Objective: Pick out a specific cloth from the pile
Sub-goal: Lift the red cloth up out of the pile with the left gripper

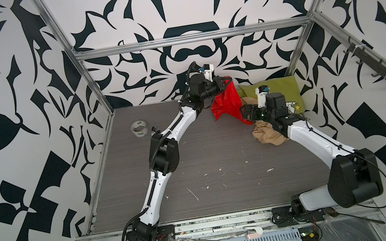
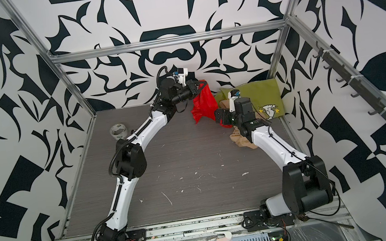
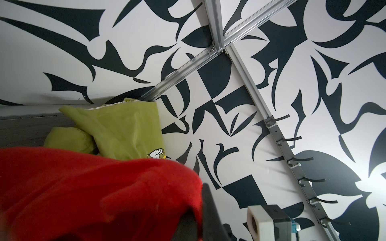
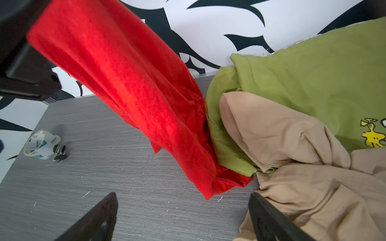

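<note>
Left gripper (image 1: pixel 226 81) is pinched tight on the top of the red cloth (image 1: pixel 226 100), holding it up near the back wall. The cloth's bottom end rests on the grey table (image 1: pixel 193 165), right against the pile (image 1: pixel 283 89). Right gripper (image 4: pixel 182 196) hovers low beside it, fingers spread wide, holding nothing.

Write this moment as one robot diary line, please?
left fingers: shut on thin bright red cloth, raised | its low end: on grey table by green-and-tan cloth pile | right fingers: open, empty
</note>
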